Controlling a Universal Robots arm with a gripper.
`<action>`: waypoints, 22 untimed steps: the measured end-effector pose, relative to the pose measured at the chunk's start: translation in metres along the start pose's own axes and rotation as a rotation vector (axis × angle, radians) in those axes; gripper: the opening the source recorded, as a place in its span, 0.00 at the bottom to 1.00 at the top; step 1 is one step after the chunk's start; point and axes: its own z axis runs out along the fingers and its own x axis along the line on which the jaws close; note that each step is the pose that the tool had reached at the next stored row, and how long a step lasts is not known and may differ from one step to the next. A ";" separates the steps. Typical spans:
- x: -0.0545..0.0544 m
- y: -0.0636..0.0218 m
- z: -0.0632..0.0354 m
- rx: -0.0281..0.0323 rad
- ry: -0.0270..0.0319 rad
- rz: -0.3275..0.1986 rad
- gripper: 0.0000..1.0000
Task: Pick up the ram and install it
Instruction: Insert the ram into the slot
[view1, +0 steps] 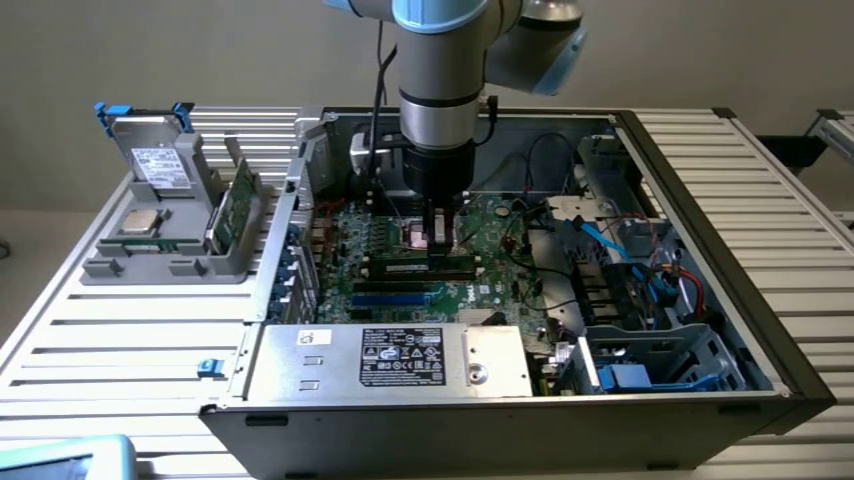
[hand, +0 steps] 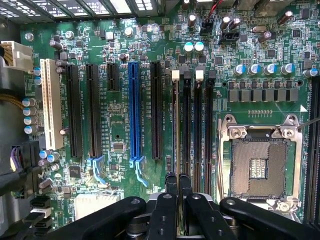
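claw (hand: 177, 180) pinched closed at top edge of ram (view1: 420, 266) | pickup done, ram standing in slot on motherboard (hand: 120, 135) | full seating, latches: cannot tell | grip not yet released

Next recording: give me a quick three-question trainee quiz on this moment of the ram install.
1. True or false: the processor socket on the motherboard is empty.
2. Pick one: the shut gripper hangs over A) the memory slots, B) the power supply, C) the blue cables.
3. Fill in: a green ram stick stands in the grey holder outside the computer case, on the exterior view's ____.

Key: 1 true; 2 A; 3 left.
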 end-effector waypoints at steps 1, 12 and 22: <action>0.000 0.0000 0.0001 0.0001 0.0001 0.000 0.13; 0.000 0.0002 0.0019 0.0005 0.0021 -0.002 0.13; 0.001 -0.0016 -0.0114 -0.0007 0.0030 -0.003 0.22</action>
